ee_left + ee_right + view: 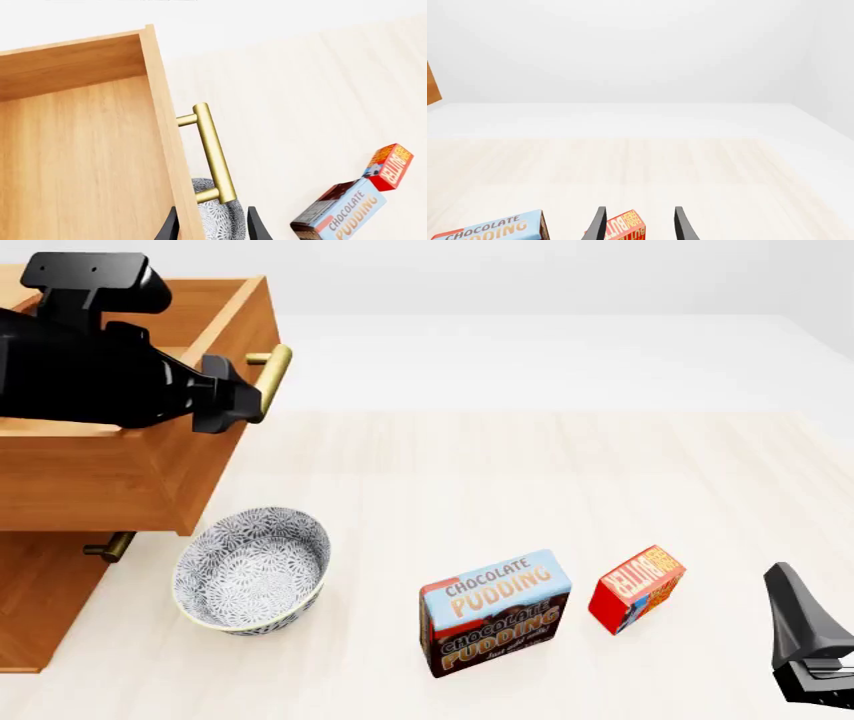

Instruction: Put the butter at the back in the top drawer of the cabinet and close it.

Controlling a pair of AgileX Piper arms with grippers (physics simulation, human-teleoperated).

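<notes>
Looking past the right tool [638, 225], spread, only its wrist view frames butter [625, 227] between fingers.

A pale wooden table [534, 470] sits before plain white, evenly lit walls.

Patterned bowl [252, 568] — pudding box [494, 612] beside it — on pale table [534, 470]

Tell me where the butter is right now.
In the front view the butter stands on the table right of centre, just right of the Chocolate Pudding box and left of the right gripper, far from the open top drawer.
</notes>
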